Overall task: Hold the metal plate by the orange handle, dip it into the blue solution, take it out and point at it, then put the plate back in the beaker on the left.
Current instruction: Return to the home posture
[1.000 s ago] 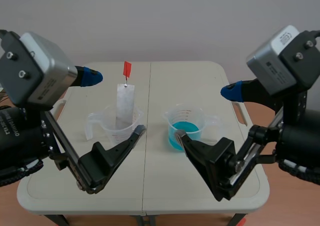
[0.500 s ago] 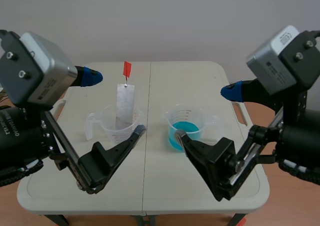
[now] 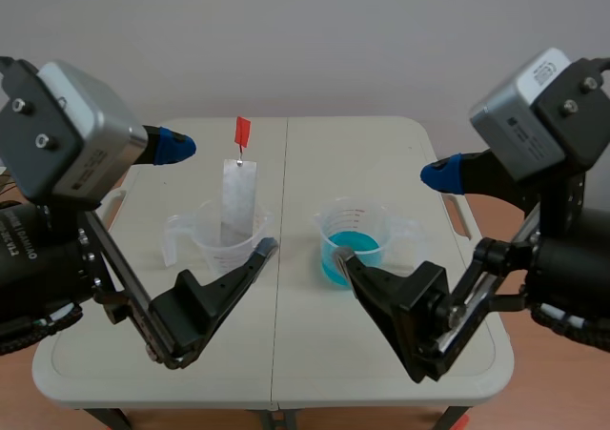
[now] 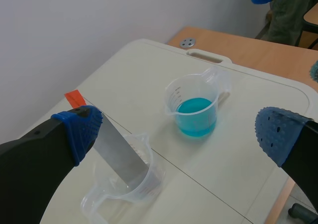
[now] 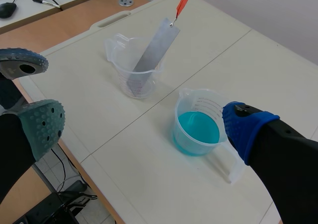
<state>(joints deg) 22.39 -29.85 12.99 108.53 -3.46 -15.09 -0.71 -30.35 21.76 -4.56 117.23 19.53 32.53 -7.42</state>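
A grey metal plate point(image 3: 238, 199) leans upright in the clear beaker point(image 3: 224, 241) on the left, its orange handle point(image 3: 242, 131) sticking up above it. To the right stands the beaker of blue solution point(image 3: 355, 244). My left gripper point(image 3: 221, 197) and right gripper point(image 3: 390, 215) hang open, high above the table's near half, holding nothing. The left wrist view has the plate point(image 4: 117, 152), handle point(image 4: 74, 98) and blue beaker point(image 4: 195, 110) ahead of the open left gripper point(image 4: 179, 134). Ahead of the open right gripper point(image 5: 144, 122) lie the plate point(image 5: 155, 47) and blue beaker point(image 5: 196, 127).
The beige folding table point(image 3: 305, 344) has a centre seam and carry slots at both side edges. A fingertip of the left arm point(image 5: 22, 60) shows beside my right gripper. A wooden desk with cables point(image 5: 59, 0) lies beyond the table.
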